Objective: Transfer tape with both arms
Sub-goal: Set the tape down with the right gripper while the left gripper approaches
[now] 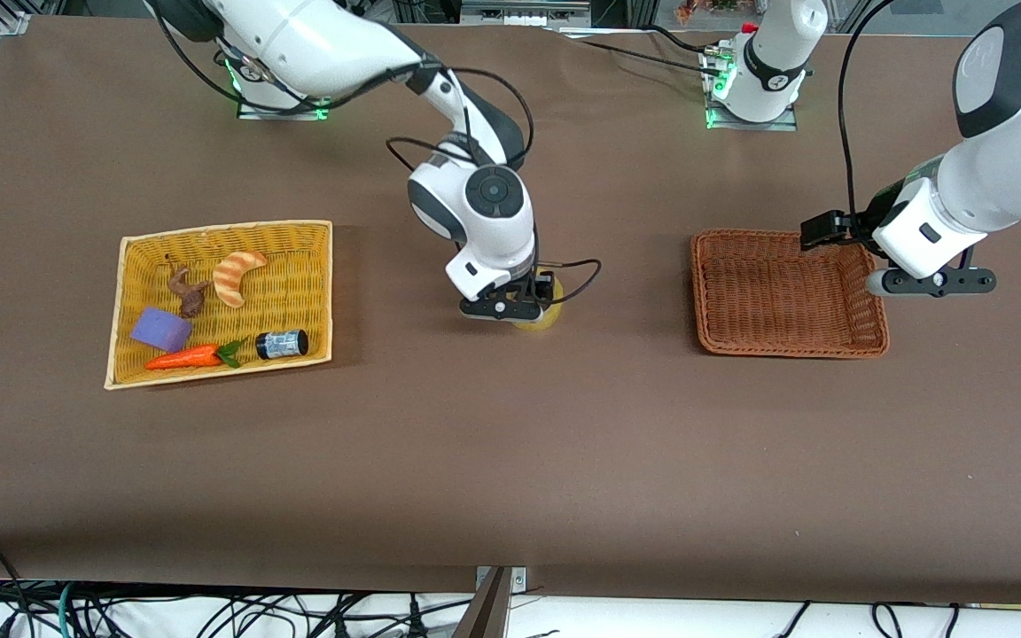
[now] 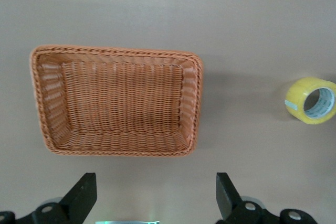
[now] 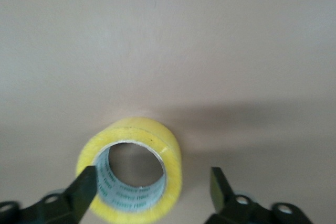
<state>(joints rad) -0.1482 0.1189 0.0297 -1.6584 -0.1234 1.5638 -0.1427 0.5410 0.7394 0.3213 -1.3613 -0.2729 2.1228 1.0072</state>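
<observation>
The tape (image 1: 535, 322), a yellowish roll with a grey core, lies on the brown table midway between the two baskets, mostly hidden under my right gripper (image 1: 518, 307). In the right wrist view the tape (image 3: 164, 148) sits low between the open fingers, close to one fingertip (image 3: 84, 184), and my right gripper (image 3: 152, 178) is not closed on it. My left gripper (image 1: 931, 283) hangs open and empty over the table beside the brown basket's (image 1: 701, 292) end toward the left arm. The left wrist view shows that gripper (image 2: 156, 183), the basket (image 2: 197, 103) and the tape (image 2: 302, 90).
A yellow wicker tray (image 1: 125, 301) toward the right arm's end holds a striped croissant toy (image 1: 238, 275), a purple block (image 1: 161, 329), a carrot toy (image 1: 184, 357), a small dark bottle (image 1: 282, 344) and a brown toy (image 1: 189, 292). The brown basket is empty.
</observation>
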